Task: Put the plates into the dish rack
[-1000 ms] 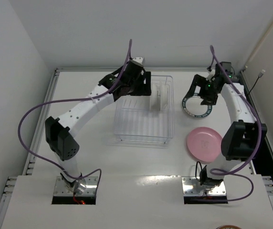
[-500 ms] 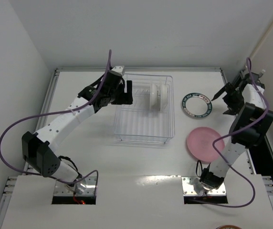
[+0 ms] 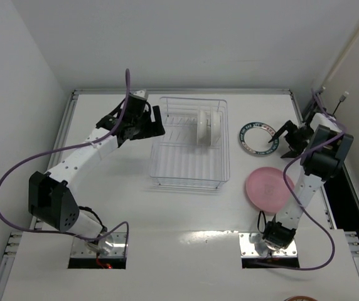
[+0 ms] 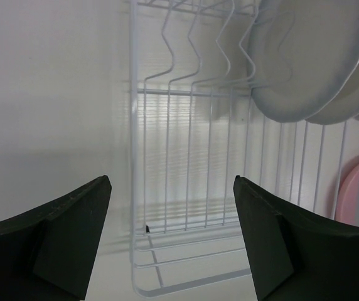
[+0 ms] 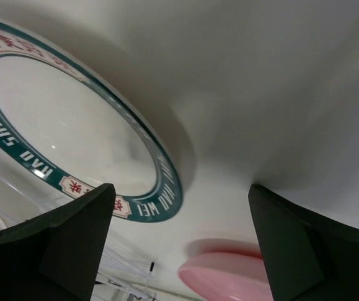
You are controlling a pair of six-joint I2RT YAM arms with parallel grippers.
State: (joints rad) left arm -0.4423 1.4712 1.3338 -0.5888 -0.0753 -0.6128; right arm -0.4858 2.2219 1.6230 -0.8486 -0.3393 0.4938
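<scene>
The dish rack [image 3: 189, 182] of thin white wire stands mid-table. Two white plates stand upright in its far right slots, and they also show in the left wrist view [image 4: 311, 56]. My left gripper [image 3: 155, 122] is open and empty just left of the rack's far left corner [image 4: 167, 157]. The teal-rimmed plate [image 3: 258, 138] lies flat right of the rack. My right gripper [image 3: 286, 142] is open and empty, low beside that plate's right edge [image 5: 73, 125]. The pink plate [image 3: 268, 190] lies flat nearer me and also shows in the right wrist view [image 5: 230, 276].
White walls close the table in at the back and left. A metal rail [image 3: 68, 125] runs along the left edge. A dark gap [image 3: 350, 194] runs along the right edge. Purple cables [image 3: 16, 169] loop off both arms.
My left gripper has drawn back leftward out of the rack, leaving the two white plates standing in it. My right gripper swung out to the far right, then came back low beside the teal-rimmed plate.
</scene>
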